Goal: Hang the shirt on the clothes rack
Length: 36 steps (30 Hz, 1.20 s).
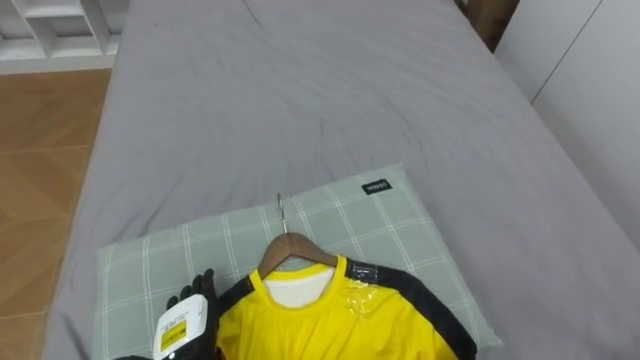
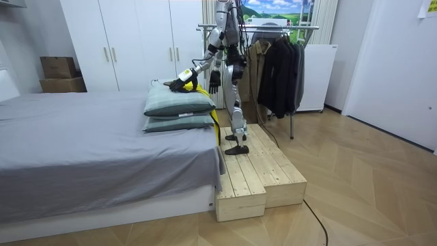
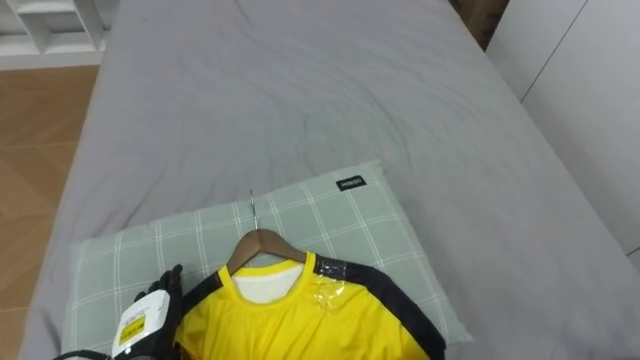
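Note:
A yellow shirt (image 1: 330,325) with dark sleeves lies on a wooden hanger (image 1: 292,247), whose metal hook (image 1: 280,212) points up the bed. Both rest on a green checked pillow (image 1: 340,215). My left hand (image 1: 195,292) lies open on the pillow just left of the shirt's shoulder, fingers straight, beside the cloth and holding nothing. In the room view I stand on a wooden platform (image 2: 256,171) at the foot of the bed, with the left hand (image 2: 183,83) stretched over the stacked pillows (image 2: 174,104). My right hand (image 2: 214,80) hangs by my side, fingers relaxed.
The grey bed (image 1: 300,90) stretches ahead. A clothes rack (image 2: 273,27) with dark garments (image 2: 280,68) stands behind me. White wardrobes (image 2: 136,41) line the wall on my right, and wooden floor and a white shelf (image 1: 60,25) lie to my left.

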Tool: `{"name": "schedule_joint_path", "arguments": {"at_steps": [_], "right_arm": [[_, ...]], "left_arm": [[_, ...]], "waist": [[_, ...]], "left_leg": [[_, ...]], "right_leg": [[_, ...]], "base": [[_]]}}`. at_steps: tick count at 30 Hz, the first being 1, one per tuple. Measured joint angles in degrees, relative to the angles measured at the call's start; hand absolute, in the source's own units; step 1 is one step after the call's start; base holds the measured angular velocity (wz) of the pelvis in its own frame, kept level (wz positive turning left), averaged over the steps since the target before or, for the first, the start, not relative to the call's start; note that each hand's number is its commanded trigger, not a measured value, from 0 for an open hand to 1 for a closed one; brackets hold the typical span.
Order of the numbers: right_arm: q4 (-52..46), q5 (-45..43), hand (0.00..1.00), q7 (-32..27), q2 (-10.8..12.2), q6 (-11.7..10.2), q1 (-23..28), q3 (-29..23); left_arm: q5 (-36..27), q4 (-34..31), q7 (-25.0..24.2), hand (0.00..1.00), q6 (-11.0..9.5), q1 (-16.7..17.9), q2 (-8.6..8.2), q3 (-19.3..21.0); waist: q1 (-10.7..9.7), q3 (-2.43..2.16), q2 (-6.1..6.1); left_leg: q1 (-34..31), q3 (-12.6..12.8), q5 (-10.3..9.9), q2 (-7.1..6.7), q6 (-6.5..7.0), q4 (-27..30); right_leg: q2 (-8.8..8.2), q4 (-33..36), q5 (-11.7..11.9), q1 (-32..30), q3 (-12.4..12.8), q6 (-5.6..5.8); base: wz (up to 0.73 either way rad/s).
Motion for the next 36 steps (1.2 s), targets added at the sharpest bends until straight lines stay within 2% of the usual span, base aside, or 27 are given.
{"name": "schedule_joint_path", "arguments": {"at_steps": [12,26,33,36], "right_arm": [[0.9,0.0,0.0,1.2,0.0,0.1,-0.8,-0.1],[2.6,-0.5,0.0,1.3,-0.1,0.1,-0.9,-0.5],[3.0,-0.7,0.0,1.3,-0.1,0.1,-0.9,-0.6],[3.0,-0.8,0.0,1.3,-0.1,0.1,-0.9,-0.6]], "left_arm": [[0.7,0.1,-1.0,0.0,0.0,0.2,0.23,-0.6],[3.4,0.6,-8.0,0.0,0.1,0.6,0.24,-0.4],[5.7,0.6,-9.3,0.0,0.3,0.6,0.33,0.7],[5.8,0.6,-9.4,0.0,0.4,0.8,0.25,1.2]], "waist": [[0.2,0.17,0.17],[0.6,0.03,0.04],[0.6,-0.05,0.18],[0.6,-0.24,0.49]], "left_leg": [[0.8,1.0,0.1,-0.01,0.1,0.0],[0.7,1.5,0.1,0.0,0.19,0.4],[0.7,1.7,0.2,-0.01,0.3,0.4],[0.7,1.8,0.3,-0.04,0.37,0.4]], "right_leg": [[-0.05,-0.1,0.0,0.7,0.3,0.02],[-0.17,0.0,0.1,0.7,0.2,0.19],[-0.25,0.0,0.1,0.6,0.2,0.25],[-0.31,0.0,0.2,0.6,0.2,0.31]], "base": [[-0.02],[0.0],[0.0],[0.0]]}}
